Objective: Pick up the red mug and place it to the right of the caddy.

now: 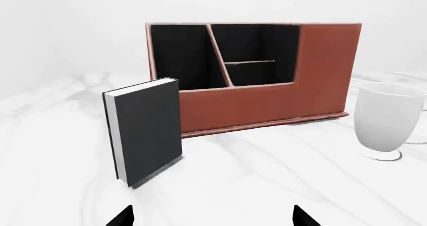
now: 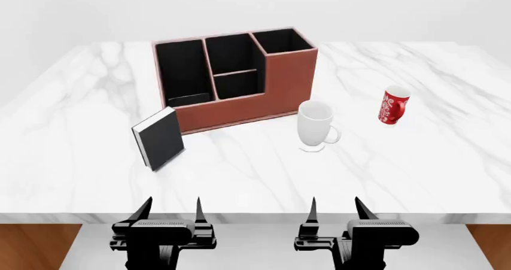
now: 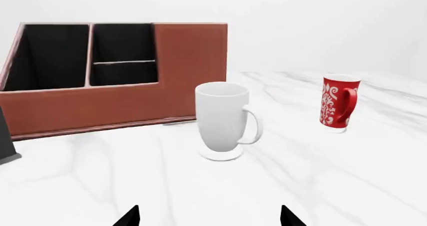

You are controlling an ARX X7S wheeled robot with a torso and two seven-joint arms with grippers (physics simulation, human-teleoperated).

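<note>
Both grippers sit nearest the head camera, at the near edge of the white marble-look surface [image 2: 415,162], well short of every object. Left gripper [image 2: 170,210]: fingers spread apart, nothing between them. Right gripper [image 2: 335,209]: same, fingers parted and empty. Only the black fingertips show in either wrist view.

Landmark: the large reddish-brown leather-look caddy [image 2: 239,111] with black-lined compartments, standing upright mid-surface. Tall compartment at its right end, lower ones across the rest of its front.

Small slim red mug with white script lettering [image 2: 393,106]: upright on the surface, well to the right of the caddy and slightly nearer the robot than the caddy's back edge. Not touched by either gripper. Right wrist view shows it [image 3: 339,106] with its red handle facing that camera's side, white base on the surface.

Larger plain white footed mug [image 2: 315,125]: upright, just in front of the caddy's right front corner, between the caddy and the red mug, apart from both. Handle points toward the robot's right. Seen close in the right wrist view [image 3: 223,122] and at the frame edge in the left wrist view [image 1: 387,121].

Small black hardcover book with white page edges [image 2: 158,138]: standing upright in front of the caddy's left front corner, angled. Whether it touches the caddy, cannot tell. Left wrist view has it [image 1: 145,131] in front of the caddy [image 1: 267,100].
</note>
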